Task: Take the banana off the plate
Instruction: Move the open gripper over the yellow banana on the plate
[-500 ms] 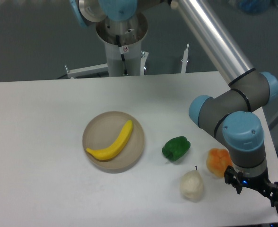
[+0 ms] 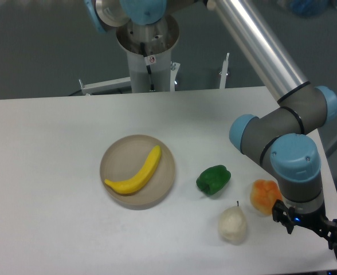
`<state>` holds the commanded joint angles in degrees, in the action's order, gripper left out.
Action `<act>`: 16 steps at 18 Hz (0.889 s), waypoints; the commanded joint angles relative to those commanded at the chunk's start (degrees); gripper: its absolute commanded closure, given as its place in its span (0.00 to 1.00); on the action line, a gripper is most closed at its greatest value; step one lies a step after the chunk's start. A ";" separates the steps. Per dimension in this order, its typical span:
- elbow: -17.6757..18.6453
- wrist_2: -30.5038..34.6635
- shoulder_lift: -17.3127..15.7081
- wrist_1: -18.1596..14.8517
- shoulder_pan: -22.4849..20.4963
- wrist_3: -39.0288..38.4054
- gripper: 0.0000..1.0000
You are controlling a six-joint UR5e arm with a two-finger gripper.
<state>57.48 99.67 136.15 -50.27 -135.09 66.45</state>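
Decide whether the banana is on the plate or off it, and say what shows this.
On it. The banana lies flat across the plate, both ends inside the rim, and the arm is well away on the other side of the table.

You've got one fixed camera, high on the near side of the table (image 2: 54, 149), tilted down and facing the arm's base column (image 2: 148, 63) at 12 o'clock. Medium range: most of the tabletop is in frame, near edge cut off at 6, right edge running out at 4. The wrist end (image 2: 297, 189) sits closest to the lens at 4 to 5 o'clock. No second view, so no overlap.
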 joint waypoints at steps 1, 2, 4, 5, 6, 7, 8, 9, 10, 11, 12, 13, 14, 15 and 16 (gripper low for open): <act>0.44 0.00 -1.05 -0.17 0.00 0.00 0.00; 1.22 0.00 -1.93 -0.26 0.17 -0.09 0.00; 3.33 0.17 -4.56 -0.88 0.79 -0.61 0.00; 4.82 0.26 -5.97 -1.49 1.23 -0.88 0.00; 6.31 0.26 -7.28 -2.45 1.32 -0.97 0.00; 7.63 0.26 -8.43 -3.42 1.58 -1.05 0.00; 9.13 0.17 -9.83 -4.56 1.67 -1.05 0.00; 10.45 0.09 -11.15 -5.79 1.76 -0.97 0.00; 11.76 -0.26 -12.38 -7.37 1.93 -1.05 0.00; 13.00 -2.09 -13.70 -9.82 1.93 -1.49 0.00; 14.05 -5.77 -14.93 -12.80 1.67 -1.76 0.00; 14.76 -10.07 -16.08 -16.23 1.24 -2.37 0.00; 14.85 -13.33 -17.13 -20.00 0.88 -3.16 0.00; 15.03 -15.36 -18.01 -23.78 0.27 -3.77 0.00; 15.20 -16.17 -18.89 -27.12 0.18 -4.21 0.00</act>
<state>72.68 83.50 117.25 -77.40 -134.91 62.23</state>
